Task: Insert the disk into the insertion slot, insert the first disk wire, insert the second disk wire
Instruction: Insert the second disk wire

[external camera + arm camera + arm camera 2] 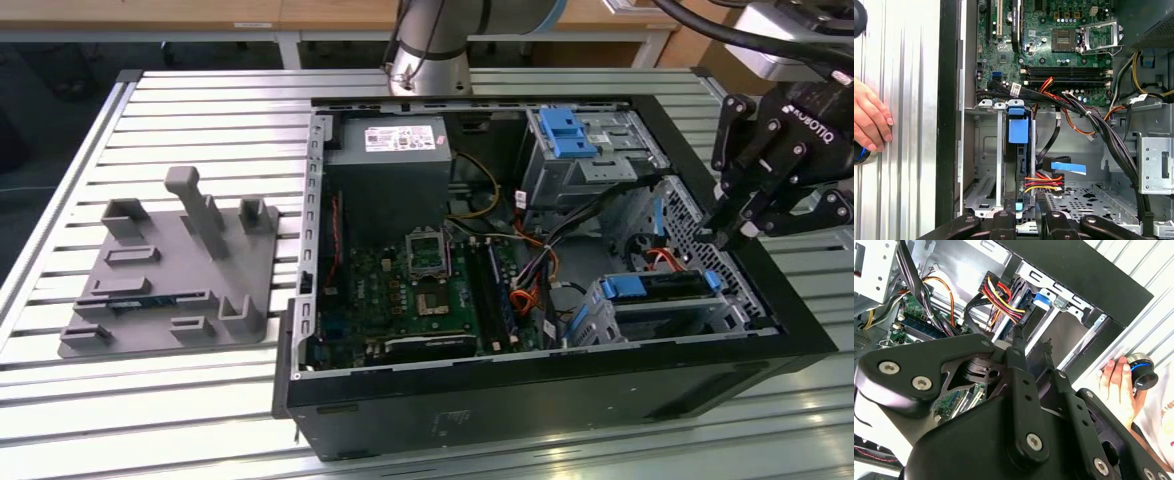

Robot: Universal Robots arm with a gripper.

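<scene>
Disk (1019, 131) sits edge-on in slot (985, 150), with red-yellow wire (1041, 182) reaching its end. Gripper (1033, 335) hovers above, jaws parted, nothing held. Judgement for seating a wire: push straight in, no sideways load, fingers kept clear of cable bundle (1094, 120). Joint at disk end hidden; cannot tell if either wire is fully home.

bright, even light from above washes the slatted desk (147, 420), leaving pale glare streaks along its metal ribs. the open computer case (534, 390) holds softer shadow inside, and in the second wrist view the desk is blown out white.
</scene>
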